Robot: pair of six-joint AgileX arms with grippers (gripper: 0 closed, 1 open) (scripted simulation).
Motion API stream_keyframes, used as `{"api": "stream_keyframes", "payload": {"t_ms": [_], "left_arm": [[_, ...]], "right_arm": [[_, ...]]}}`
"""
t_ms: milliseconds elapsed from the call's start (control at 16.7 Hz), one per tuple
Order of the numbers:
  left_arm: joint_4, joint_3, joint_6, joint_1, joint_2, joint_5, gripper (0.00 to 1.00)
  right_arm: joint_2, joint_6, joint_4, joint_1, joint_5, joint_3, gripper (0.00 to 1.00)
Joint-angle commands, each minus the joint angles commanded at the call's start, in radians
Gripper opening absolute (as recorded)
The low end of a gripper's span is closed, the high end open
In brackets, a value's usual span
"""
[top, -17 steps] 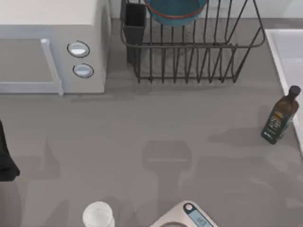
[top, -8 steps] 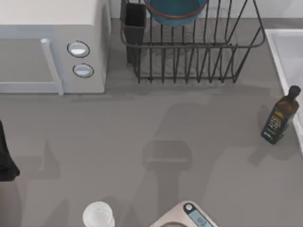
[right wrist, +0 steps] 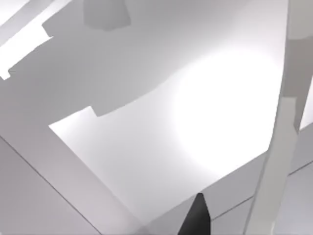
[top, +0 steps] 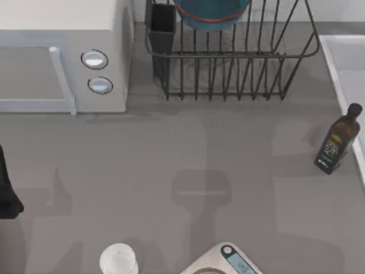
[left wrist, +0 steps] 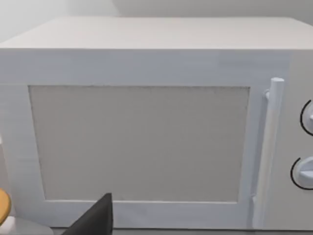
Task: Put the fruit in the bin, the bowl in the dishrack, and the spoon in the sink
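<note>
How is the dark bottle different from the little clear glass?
The bottle is dark, tall and narrow, with a black cap and a label; the glass is pale, see-through, short, round and open-topped. The bottle stands at the table's right side beside the sink; the glass stands near the front edge, left of the scale. Both stand on the grey table.

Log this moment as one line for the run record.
bowl: in dishrack | sink: table's right edge | left arm: parked at left edge, facing microwave
</note>
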Motion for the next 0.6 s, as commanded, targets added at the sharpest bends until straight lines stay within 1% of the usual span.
{"api": "stream_keyframes", "payload": {"t_ms": [240,600], "left_arm": [[0.0,0.0,0.0,0.0,0.0,0.0,1.0],[0.0,0.0,0.0,0.0,0.0,0.0,1.0]], "right_arm": [[0.113,-0.031,-0.017,0.045,-0.009,0.132,0.0],[0.12,-0.032,-0.015,0.044,-0.009,0.135,0.0]]}}
